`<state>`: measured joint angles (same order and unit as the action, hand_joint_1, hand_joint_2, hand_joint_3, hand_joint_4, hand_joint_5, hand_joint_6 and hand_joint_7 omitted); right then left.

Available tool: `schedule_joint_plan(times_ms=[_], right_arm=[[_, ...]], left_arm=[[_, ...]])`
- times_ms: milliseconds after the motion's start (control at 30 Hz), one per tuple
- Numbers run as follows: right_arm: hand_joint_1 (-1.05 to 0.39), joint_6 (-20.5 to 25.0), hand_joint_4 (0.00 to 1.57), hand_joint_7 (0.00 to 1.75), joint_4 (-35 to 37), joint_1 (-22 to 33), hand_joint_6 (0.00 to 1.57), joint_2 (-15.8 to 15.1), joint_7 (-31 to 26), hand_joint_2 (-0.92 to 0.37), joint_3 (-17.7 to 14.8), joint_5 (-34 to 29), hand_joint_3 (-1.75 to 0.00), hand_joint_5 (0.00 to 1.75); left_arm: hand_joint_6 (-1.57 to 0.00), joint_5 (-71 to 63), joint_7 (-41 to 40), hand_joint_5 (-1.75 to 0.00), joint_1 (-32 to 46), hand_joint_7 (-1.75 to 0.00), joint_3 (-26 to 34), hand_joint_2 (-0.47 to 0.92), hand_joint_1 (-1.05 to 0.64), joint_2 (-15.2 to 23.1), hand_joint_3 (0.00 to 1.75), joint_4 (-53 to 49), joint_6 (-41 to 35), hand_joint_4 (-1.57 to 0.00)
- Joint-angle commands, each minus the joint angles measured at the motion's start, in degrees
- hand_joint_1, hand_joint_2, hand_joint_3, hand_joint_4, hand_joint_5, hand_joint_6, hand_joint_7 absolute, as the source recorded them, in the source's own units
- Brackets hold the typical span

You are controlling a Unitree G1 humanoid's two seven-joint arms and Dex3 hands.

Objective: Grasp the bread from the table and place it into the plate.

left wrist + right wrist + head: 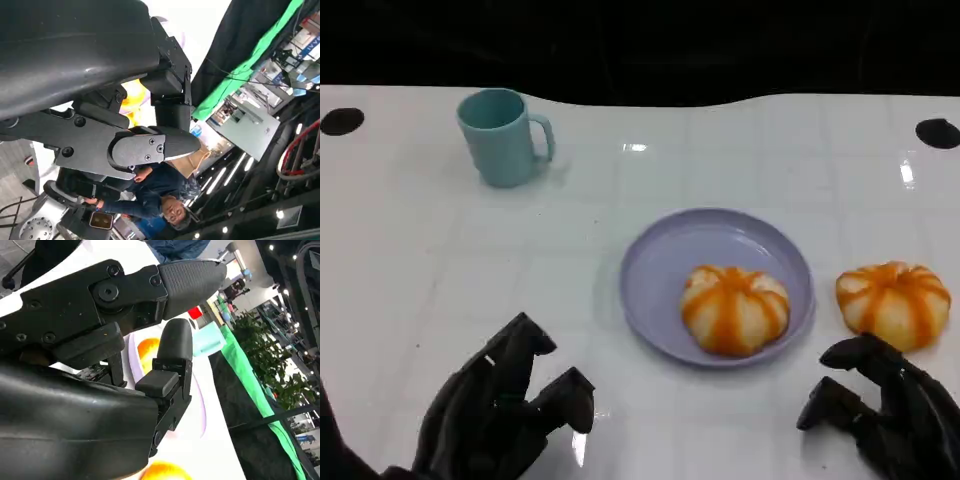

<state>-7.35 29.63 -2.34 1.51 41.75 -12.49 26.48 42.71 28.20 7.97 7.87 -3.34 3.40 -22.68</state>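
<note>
Left hand (pixel 505 415) hovers empty at the near left with fingers nearly closed, a teal mug (pixel 503 136) stands far left, one bread bun (pixel 734 309) sits in the lavender plate (pixel 660 270), another bun (pixel 893 303) lies right of it, just beyond the empty, half-curled right hand (pixel 885 405).

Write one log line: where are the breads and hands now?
bread on plate | bread on table, right of plate | right hand near, empty | left hand empty
</note>
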Motion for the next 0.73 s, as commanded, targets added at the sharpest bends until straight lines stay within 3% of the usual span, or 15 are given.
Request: schedule_joint_plan(times_ms=[33, 533, 733], right_arm=[[-0.51, -0.38, 0.69, 1.14, 0.48, 0.33, 0.64, -1.02, 1.0, -0.92, -0.48, 0.53, -0.23, 1.49], [-0.51, 0.77, 0.66, 1.14, 2.16, -0.78, 0.6, -2.16, 3.03, -0.92, -1.64, 1.55, -0.2, 1.49], [-0.5, -1.06, 0.67, 1.17, 4.08, -1.68, 0.6, -2.06, 3.3, -0.92, -1.97, 0.95, -0.21, 1.48]], left_arm=[[-0.6, -0.77, 1.84, -1.75, 0.16, -1.74, -0.02, 0.92, -0.55, 0.55, 0.36, -1.32, 1.6, -0.85], [-0.59, -3.1, 4.85, -1.75, -1.53, -1.73, -1.11, 0.92, -0.56, 0.36, 0.32, -5.71, 5.65, -0.83], [-0.6, -3.27, 4.49, -1.75, -1.94, -1.74, -1.22, 0.92, -0.56, 0.27, 0.32, -6.38, 5.71, -0.84]])
